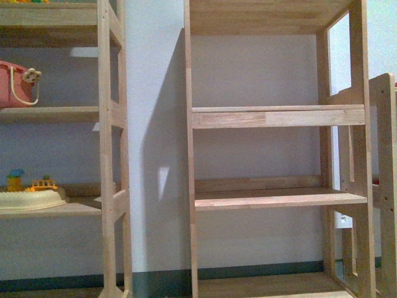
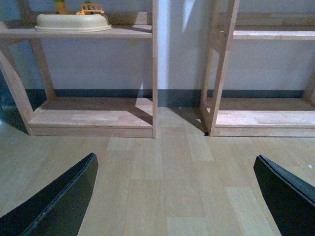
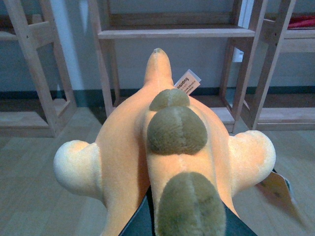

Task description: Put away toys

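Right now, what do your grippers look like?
The left gripper has two matte black fingers, flat and blade-like, narrowing to a tip, with slightly lighter edges. Of the right gripper only small black parts show under the toy, so its shape cannot be told. No cables or markings are visible, and the front view shows neither arm.

Wooden shelf unit (image 1: 276,117), left shelf unit (image 1: 108,124) holding pink basket (image 1: 11,84), cream tray (image 1: 31,200) below

Plush (image 3: 170,132) in right fingers (image 3: 140,225), basket (image 1: 13,84) above tray (image 1: 31,200) on left shelving (image 1: 108,155)
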Robot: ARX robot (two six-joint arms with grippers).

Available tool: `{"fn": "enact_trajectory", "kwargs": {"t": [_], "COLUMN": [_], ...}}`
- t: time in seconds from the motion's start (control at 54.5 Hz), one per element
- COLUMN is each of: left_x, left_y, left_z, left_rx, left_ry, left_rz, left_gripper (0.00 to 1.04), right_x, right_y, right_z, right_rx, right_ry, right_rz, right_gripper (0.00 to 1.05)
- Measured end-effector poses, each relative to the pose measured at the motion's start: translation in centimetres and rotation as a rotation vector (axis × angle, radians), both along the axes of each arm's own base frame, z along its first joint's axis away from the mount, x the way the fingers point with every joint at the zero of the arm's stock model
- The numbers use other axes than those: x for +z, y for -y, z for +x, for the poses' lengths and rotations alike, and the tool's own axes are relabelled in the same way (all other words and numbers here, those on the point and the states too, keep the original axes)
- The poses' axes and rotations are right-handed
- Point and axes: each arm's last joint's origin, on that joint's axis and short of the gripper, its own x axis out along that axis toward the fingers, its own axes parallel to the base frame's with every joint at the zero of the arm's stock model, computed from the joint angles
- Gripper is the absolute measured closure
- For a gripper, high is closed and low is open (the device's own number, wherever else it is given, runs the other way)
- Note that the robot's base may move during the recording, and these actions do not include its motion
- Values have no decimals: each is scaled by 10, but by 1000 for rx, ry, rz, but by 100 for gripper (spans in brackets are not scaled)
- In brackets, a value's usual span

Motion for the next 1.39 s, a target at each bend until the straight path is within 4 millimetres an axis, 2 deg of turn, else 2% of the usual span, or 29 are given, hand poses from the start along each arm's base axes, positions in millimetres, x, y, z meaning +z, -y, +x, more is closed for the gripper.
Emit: {"fn": "enact_trajectory", "kwargs": {"t": [1.393], "left_x": [0], "left_y": [0], "left_z": [0], "left_rx": [0], "left_ry": [1], "left_rz": [0], "left_gripper": [6], "right_x": [0], "right_y": [0], "right_z": [0], "right_rx": [0], "right_ry": [0], "right_rz": [-1], "right_gripper": [98]}}
